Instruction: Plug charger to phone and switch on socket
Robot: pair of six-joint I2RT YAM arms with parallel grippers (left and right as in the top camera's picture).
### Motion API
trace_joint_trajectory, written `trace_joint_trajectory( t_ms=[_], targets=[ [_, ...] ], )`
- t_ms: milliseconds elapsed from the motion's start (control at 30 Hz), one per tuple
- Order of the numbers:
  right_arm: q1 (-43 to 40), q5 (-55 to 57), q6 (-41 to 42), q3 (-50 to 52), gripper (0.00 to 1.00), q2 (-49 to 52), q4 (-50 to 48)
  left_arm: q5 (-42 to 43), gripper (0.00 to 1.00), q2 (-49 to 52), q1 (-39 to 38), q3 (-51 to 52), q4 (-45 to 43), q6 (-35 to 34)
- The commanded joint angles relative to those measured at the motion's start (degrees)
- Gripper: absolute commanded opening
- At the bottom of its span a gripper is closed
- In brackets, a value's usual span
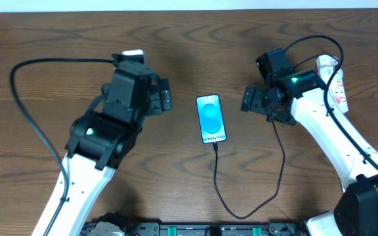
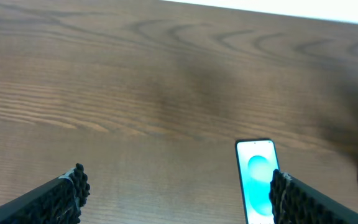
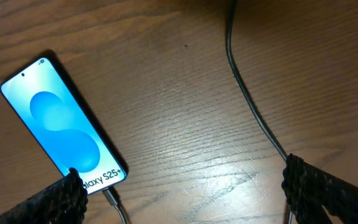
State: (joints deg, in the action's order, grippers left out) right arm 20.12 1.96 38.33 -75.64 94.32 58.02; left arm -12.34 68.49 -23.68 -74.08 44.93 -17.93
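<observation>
Over the right half of the tabletop, the right claw hangs spread and empty, its fingers aimed almost straight down at the table. The charger looks already seated in the phone's 6 o'clock end. Behind the claw, at about 3 o'clock past its wrist, lies the socket, long axis running 12 to 6. The right arm is plainly the nearer one; the left claw, also spread, hovers at the phone's 9 o'clock
</observation>
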Motion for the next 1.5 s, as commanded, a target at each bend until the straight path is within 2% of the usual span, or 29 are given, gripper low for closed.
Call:
trace_joint_trajectory(
  t_ms=[0,367,467,633,867,1100,1300,1467],
  targets=[
    [0.2,0.5,0.6,-0.3,0.99,-1.1,0.1,-0.8,0.95,-2.5,0.2,-0.5,1.1,0.7],
    [0.0,0.5,-0.1,-0.3,0.99,-1.1,-0.2,-0.8,0.95,-2.6,0.2,-0.4,1.8,0.7],
    [-0.7,-1.7,-4.3,-0.4,0.99,-1.1,-1.0,-0.8,0.95,-2.6,0.2,-0.4,1.8,0.8],
    [-4.0,-11.4,-15.2,-2.1,0.99,-1.1,-2.0,-0.8,0.95,-2.6,0.2,-0.4,1.8,0.7],
    [-14.7,-24.9,-27.2,-10.1,0.99,-1.1,3.8,-0.8,0.95,-2.6,0.2,-0.4,1.8,0.7],
    [-29.2,-27.3,-37.3,-18.6,0.99,-1.1,13.7,-0.8,0.95,-2.6,0.2,-0.4,1.8,0.7],
    [-42.2,-34.2,-44.8,-23.6,0.99,-0.2,18.5,-0.8,0.95,-2.6,0.2,-0.4,1.8,0.7],
    [-50.0,-35.1,-50.7,-30.8,0.99,5.0,24.7,-0.8,0.95,-2.6,0.2,-0.4,1.8,0.7]
  ],
)
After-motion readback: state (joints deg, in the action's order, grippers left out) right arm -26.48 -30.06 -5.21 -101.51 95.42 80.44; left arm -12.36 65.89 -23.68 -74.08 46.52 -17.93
